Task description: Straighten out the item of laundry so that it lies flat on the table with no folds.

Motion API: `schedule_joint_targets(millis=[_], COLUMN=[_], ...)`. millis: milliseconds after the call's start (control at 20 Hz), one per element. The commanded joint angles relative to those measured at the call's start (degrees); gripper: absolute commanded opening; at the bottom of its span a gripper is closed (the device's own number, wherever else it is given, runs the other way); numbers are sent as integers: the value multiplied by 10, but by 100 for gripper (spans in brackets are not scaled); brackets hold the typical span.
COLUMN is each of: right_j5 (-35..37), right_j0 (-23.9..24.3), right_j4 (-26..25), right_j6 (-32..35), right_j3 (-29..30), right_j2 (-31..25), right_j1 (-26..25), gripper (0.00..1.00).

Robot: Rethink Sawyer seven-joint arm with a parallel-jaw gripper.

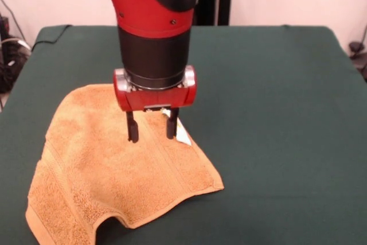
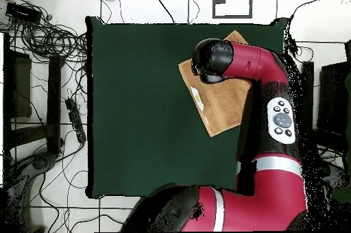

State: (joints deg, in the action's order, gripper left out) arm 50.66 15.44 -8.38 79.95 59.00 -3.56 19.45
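Observation:
The tan-orange terry towel (image 1: pixel 109 176) lies on the dark green table (image 1: pixel 275 113) at the front left of the front view, with a fold along its near edge and a raised wrinkle. Its white care tag (image 1: pixel 182 132) shows at the towel's right edge. My gripper (image 1: pixel 150 129) hangs just over the towel's right part, next to the tag, fingers apart and holding nothing. In the overhead view the towel (image 2: pixel 223 107) lies near the table's (image 2: pixel 151 107) right edge, partly hidden under my arm, and the gripper is hidden.
Cables and equipment (image 2: pixel 48 72) lie on the floor left of the table in the overhead view. The towel's near corner (image 1: pixel 40 222) reaches the picture's bottom edge in the front view.

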Motion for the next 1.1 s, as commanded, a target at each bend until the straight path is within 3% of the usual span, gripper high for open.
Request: schedule_joint_targets(millis=[50, 1100], right_j5=[3, -23], right_j0=[-38, -47], right_j4=[33, 50], right_j6=[159, 149], right_j3=[7, -14], right_j2=[-15, -1], right_j1=[-11, -18], gripper=[100, 100])
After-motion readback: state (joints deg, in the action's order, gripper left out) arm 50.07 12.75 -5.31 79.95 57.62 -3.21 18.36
